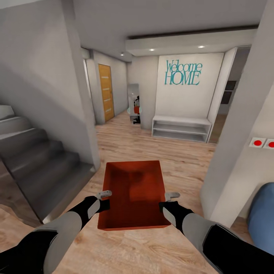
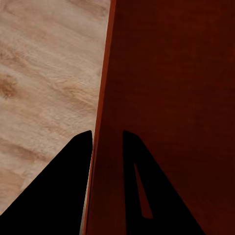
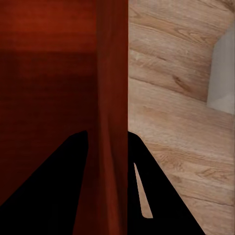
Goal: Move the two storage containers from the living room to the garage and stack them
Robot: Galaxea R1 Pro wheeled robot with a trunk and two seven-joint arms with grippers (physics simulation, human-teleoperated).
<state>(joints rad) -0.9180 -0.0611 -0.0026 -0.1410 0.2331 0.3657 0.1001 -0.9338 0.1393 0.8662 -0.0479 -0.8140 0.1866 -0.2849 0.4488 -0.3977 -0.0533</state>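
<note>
Holding one orange-red storage container point(image 1: 133, 196) between us, we grip its side walls: our left gripper point(image 1: 103, 199) pinches the left wall, our right gripper point(image 1: 169, 201) the right. It hangs above the light wood plank floor point(image 1: 152, 146) of a hallway, stairs point(image 1: 36, 152) at left, a "Welcome HOME" wall point(image 1: 188, 85) ahead.

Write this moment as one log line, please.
place: hallway, wood floor | load: bin carried | left gripper: shut on bin wall | right gripper: shut on bin wall | garage: not reached
</note>
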